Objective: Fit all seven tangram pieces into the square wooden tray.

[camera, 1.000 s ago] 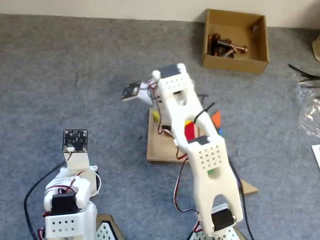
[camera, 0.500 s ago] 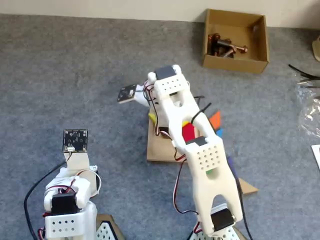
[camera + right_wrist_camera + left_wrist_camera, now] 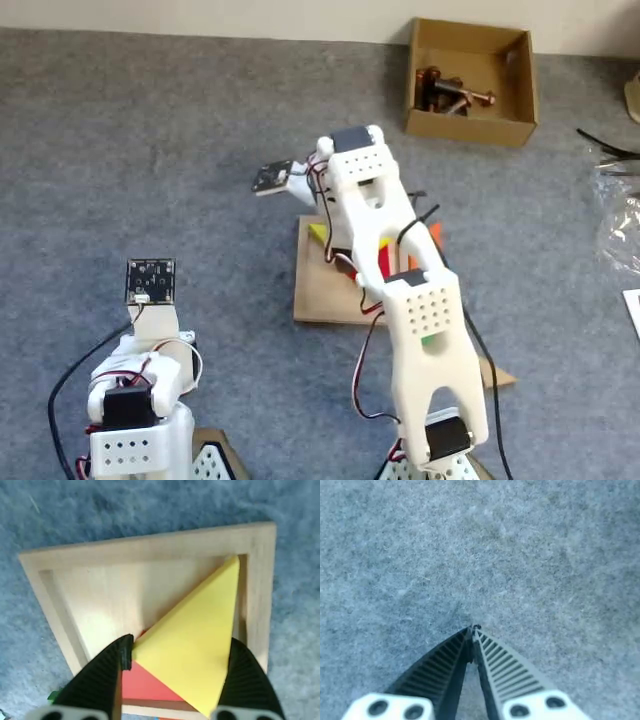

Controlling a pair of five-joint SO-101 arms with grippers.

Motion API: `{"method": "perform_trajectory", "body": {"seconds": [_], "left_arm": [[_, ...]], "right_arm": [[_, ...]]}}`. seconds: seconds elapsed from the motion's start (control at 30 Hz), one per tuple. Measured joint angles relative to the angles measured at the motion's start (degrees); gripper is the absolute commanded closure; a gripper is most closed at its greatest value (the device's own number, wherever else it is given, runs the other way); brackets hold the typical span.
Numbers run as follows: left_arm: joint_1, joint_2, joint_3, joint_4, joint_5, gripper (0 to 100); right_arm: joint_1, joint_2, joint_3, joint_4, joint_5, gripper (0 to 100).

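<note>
The square wooden tray (image 3: 145,542) (image 3: 318,295) lies mid-table under my right arm (image 3: 380,215). A large yellow triangle (image 3: 195,645) (image 3: 318,232) sits at the tray's far left corner, one tip in the corner. My right gripper (image 3: 180,645) is shut on it, a finger against each side. A red piece (image 3: 145,682) (image 3: 386,262) lies in the tray beside the yellow one, partly under the arm. An orange piece (image 3: 434,236) shows at the tray's right side and a green bit (image 3: 428,343) under the arm. My left gripper (image 3: 472,628) is shut over bare grey carpet, holding nothing.
My left arm (image 3: 140,390) is folded at the near left. A cardboard box (image 3: 470,80) with copper-coloured parts stands at the back right. Clear plastic (image 3: 620,230) lies at the right edge. A wooden corner (image 3: 498,377) pokes out near the right arm's base.
My right arm swung left, then back right past where it began, and the yellow triangle went with it. The left arm has kept still.
</note>
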Motion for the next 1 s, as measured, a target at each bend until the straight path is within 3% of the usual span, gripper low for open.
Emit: {"method": "perform_trajectory", "body": {"seconds": [0.57, 0.77, 1.0], "left_arm": [[0.0, 0.0, 0.0, 0.0, 0.0, 100], [0.0, 0.0, 0.0, 0.0, 0.0, 100], [0.0, 0.0, 0.0, 0.0, 0.0, 100]], "right_arm": [[0.1, 0.0, 0.2, 0.1, -0.1, 87.3], [-1.1, 0.0, 0.4, 0.2, -0.1, 79.5], [-1.5, -0.2, 1.0, 0.4, -0.2, 79.0]]}}
